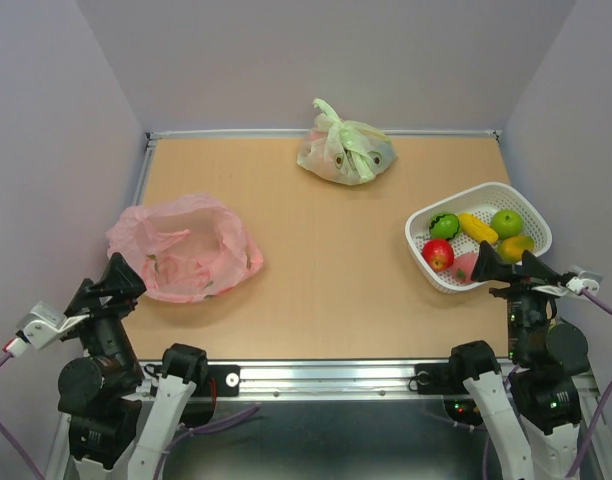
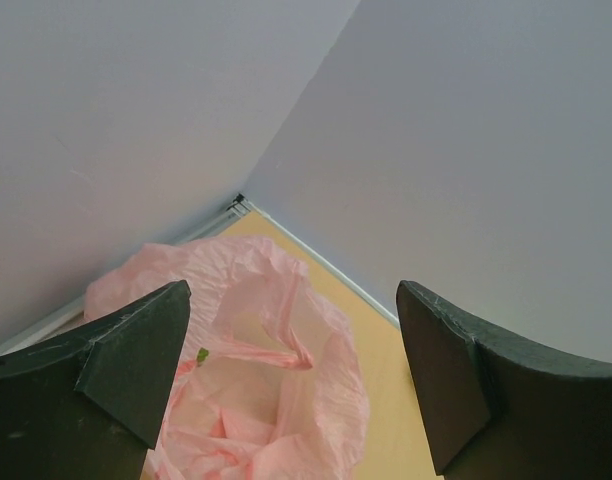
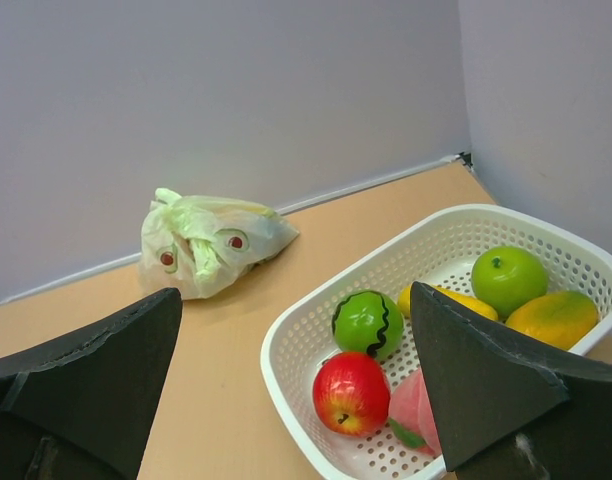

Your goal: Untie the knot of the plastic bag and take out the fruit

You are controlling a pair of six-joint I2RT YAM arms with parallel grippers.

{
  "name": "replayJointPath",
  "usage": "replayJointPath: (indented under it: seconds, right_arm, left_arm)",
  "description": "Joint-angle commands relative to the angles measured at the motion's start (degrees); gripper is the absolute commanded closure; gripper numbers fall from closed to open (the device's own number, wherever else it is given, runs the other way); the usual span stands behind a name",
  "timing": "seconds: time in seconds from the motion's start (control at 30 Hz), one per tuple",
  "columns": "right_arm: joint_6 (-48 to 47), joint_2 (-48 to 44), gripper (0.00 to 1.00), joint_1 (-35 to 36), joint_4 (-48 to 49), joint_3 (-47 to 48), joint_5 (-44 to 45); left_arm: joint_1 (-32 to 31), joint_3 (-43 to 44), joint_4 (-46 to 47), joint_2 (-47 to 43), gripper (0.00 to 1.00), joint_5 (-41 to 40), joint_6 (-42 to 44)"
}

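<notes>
The pink plastic bag (image 1: 186,248) lies at the table's left with its mouth spread wide, and no knot shows. My left gripper (image 1: 121,275) hovers open just in front of it; in the left wrist view the bag (image 2: 336,380) sits below the open gripper (image 2: 292,290). The fruit lies in the white basket (image 1: 483,188) on the right: a red apple (image 3: 351,392), a striped melon (image 3: 367,323), a green apple (image 3: 508,280), a corn cob (image 3: 456,300), an orange piece (image 3: 551,317) and a pink piece (image 3: 414,405). My right gripper (image 1: 506,265) stands open at the basket's near edge, holding nothing.
A knotted pale green bag (image 1: 344,150) with fruit inside lies at the back centre, also in the right wrist view (image 3: 211,240). Grey walls close in the table on three sides. A metal rail runs along the near edge (image 1: 326,375).
</notes>
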Motion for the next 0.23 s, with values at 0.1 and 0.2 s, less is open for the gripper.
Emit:
replayJointPath:
  seconds: [0.1,0.2]
  right_arm:
    - [0.29,-1.22,0.00,-0.16,1.27,-0.91,-1.11]
    - [0.38,-1.22,0.00,-0.07,1.27,-0.91,-1.29]
  left_arm:
    - [0.11,-2.06,5.36,-11.22,0.05,1.20,0.06]
    - [0.11,-2.33,5.62,-11.13,0.04,0.94,-0.29]
